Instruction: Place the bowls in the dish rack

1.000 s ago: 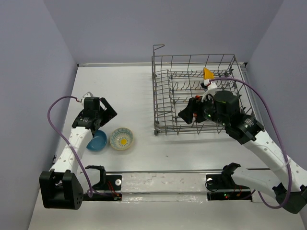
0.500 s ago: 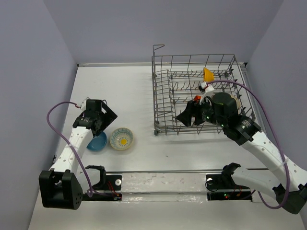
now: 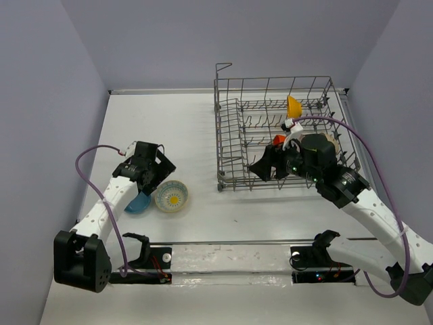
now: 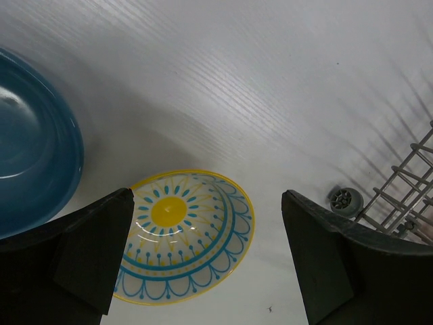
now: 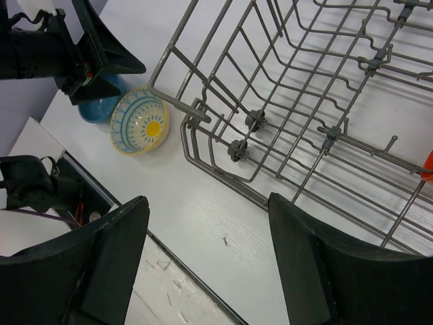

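The grey wire dish rack (image 3: 270, 128) stands at the back right. A yellow-tan bowl (image 3: 293, 105) stands on edge in it, and part of an orange-red bowl (image 3: 278, 139) shows behind my right arm. The flower-pattern bowl (image 3: 172, 196) and the blue bowl (image 3: 139, 202) sit on the table at the left. My left gripper (image 3: 161, 175) hovers open over the flower-pattern bowl (image 4: 183, 237), with the blue bowl (image 4: 30, 176) to its left. My right gripper (image 3: 265, 166) is open and empty at the rack's near edge (image 5: 223, 145).
A small grey wheel (image 4: 346, 200) marks the rack's near left corner. From the right wrist, the flower-pattern bowl (image 5: 140, 125), the blue bowl (image 5: 101, 107) and the left arm's fingers (image 5: 101, 54) lie left of the rack. The table's front edge (image 3: 223, 242) runs just before the arm bases.
My left gripper has swung right and nearer, from over the blue bowl to over the flower-pattern bowl. The right gripper shifted slightly.
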You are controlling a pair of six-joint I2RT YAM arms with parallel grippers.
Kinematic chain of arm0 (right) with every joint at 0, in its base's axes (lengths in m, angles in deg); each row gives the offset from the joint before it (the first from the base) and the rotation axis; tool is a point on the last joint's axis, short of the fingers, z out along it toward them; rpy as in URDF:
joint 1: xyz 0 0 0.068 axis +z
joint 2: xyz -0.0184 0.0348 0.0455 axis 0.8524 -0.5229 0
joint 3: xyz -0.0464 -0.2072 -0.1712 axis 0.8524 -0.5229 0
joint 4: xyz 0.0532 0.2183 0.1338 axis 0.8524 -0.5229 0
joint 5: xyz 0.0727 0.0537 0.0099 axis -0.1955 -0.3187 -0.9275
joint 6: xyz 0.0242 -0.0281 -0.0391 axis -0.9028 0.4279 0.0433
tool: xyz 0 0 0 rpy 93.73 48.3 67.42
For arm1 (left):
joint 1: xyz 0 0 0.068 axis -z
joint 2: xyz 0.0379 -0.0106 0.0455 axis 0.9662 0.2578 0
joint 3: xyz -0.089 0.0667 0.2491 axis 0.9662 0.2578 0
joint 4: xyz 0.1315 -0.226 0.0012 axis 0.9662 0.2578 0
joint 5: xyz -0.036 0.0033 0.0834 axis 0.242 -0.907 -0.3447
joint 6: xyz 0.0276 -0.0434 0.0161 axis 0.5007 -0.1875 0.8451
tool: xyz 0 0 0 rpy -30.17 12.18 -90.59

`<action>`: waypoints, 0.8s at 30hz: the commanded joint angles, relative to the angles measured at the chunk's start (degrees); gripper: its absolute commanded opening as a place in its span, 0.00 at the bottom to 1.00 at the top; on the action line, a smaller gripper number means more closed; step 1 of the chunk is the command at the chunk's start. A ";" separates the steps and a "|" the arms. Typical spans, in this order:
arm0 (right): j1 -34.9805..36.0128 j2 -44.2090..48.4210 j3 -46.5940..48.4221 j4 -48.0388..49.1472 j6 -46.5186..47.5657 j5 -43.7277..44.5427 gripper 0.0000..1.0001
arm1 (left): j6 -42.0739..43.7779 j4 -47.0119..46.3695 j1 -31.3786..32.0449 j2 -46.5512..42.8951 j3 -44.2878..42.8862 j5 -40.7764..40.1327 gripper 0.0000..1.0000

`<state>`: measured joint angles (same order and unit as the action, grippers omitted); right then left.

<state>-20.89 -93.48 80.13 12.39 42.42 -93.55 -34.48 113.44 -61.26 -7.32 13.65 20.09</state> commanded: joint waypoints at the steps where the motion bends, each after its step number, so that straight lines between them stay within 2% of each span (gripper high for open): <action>1: 0.03 1.53 -0.39 3.05 0.21 -1.23 0.76 | -2.41 1.36 0.35 -0.51 0.29 -2.72 0.99; 11: 0.03 -1.36 0.23 2.87 0.65 -8.08 0.75 | -3.56 1.27 1.40 -2.97 0.46 -2.63 0.99; 17: 0.03 -7.59 2.15 3.31 -0.32 -12.48 0.70 | -1.19 0.57 1.40 -2.53 -4.53 -2.72 0.99; 24: 10.74 -14.80 11.19 1.56 0.29 -4.51 0.68 | 3.82 -0.40 0.79 -2.00 -13.67 -5.97 0.99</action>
<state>-15.68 -106.09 83.45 12.19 42.22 -102.01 -34.06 114.60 -60.12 -8.83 6.20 17.65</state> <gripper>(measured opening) 0.688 0.989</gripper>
